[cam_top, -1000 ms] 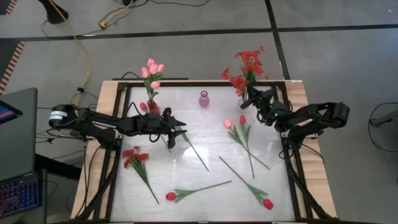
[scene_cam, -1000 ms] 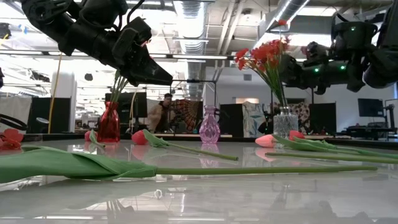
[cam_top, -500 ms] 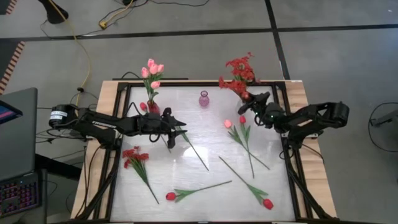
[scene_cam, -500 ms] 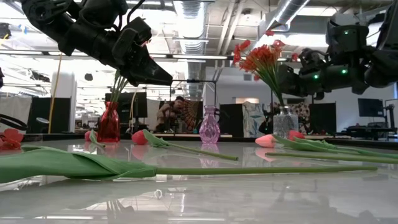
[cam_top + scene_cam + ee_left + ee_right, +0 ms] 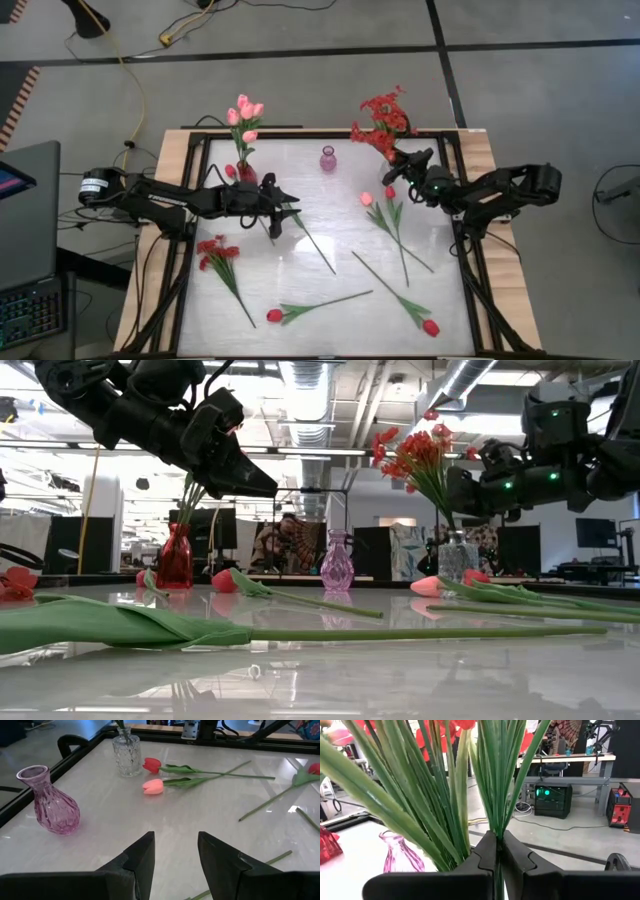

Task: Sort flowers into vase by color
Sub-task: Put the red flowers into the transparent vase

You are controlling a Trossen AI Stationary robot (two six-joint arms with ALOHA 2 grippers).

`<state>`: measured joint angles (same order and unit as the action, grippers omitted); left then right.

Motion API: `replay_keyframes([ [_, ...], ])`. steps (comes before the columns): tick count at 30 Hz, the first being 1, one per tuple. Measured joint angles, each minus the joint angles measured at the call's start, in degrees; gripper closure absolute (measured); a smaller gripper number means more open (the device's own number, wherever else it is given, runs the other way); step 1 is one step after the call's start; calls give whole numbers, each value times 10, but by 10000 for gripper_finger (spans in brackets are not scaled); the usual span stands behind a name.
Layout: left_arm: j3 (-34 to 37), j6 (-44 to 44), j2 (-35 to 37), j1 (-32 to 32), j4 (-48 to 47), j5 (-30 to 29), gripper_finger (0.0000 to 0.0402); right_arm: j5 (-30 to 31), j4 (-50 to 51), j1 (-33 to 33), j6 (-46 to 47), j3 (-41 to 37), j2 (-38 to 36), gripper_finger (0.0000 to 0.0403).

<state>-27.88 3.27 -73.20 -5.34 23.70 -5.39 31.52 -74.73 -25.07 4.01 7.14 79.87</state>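
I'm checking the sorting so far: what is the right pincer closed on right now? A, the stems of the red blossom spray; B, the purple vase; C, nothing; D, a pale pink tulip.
A: the right pincer pinches the green stems of the red blossom spray, over the clear vase.

Red spray point(image 5: 383, 113) in right gripper point(image 5: 399, 166)

Bare tabletop point(image 5: 330, 215) lies open mid-table. Far edge is blocked by a red vase point(image 5: 246, 174), purple vase point(image 5: 328, 158) and clear vase point(image 5: 457, 556). Loose tulips point(image 5: 385, 205) and stems clutter right and near sides.
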Motion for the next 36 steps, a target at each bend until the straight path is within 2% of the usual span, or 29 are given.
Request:
replay_keyframes([
  [8, 0, -1, 0, 0, 0, 0, 263, -1, 8, 0, 0, 0, 0, 354],
  [17, 0, -2, 0, 0, 0, 0, 263, -1, 18, 0, -24, -1, -4, 310],
  [29, 0, -5, 0, 0, -4, 0, 263, -1, 12, 15, -61, -1, -71, 243],
  [36, 0, -5, 0, 0, -4, 0, 263, 10, 59, 43, -101, -1, -124, 226],
])
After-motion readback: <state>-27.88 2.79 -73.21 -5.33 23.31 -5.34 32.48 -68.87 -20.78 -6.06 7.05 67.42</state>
